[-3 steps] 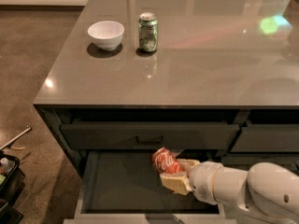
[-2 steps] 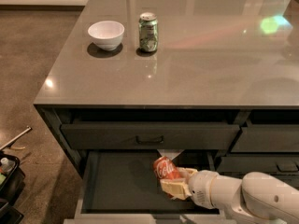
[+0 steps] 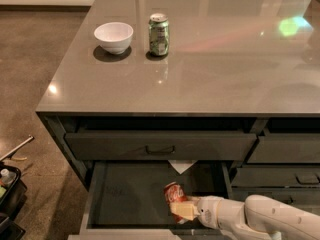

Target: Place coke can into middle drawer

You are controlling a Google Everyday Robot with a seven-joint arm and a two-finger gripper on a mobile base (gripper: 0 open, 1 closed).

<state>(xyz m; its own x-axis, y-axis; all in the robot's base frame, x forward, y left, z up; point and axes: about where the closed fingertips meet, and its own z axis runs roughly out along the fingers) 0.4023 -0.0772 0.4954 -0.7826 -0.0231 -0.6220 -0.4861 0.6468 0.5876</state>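
The coke can [image 3: 174, 194] is a small red can with white lettering, standing roughly upright inside the open middle drawer [image 3: 125, 196], right of its centre. My gripper [image 3: 181, 210] reaches in from the lower right on a white arm, with its pale fingers [image 3: 184, 211] closed around the can's lower part. The can's base appears to be at or near the dark drawer floor; I cannot tell if it touches. The drawer is pulled far out, its light front rim at the bottom edge.
On the grey counter [image 3: 210, 69] stand a white bowl [image 3: 113, 36] and a green-and-silver can [image 3: 159, 34]. A closed drawer front with a small bar handle [image 3: 160, 149] sits above the open drawer. Narrower drawers [image 3: 280, 176] are at right. Dark bins [image 3: 7, 194] stand on the floor at left.
My gripper has carried the coke can lower and slightly further into the drawer. The can has turned from tilted to more upright.
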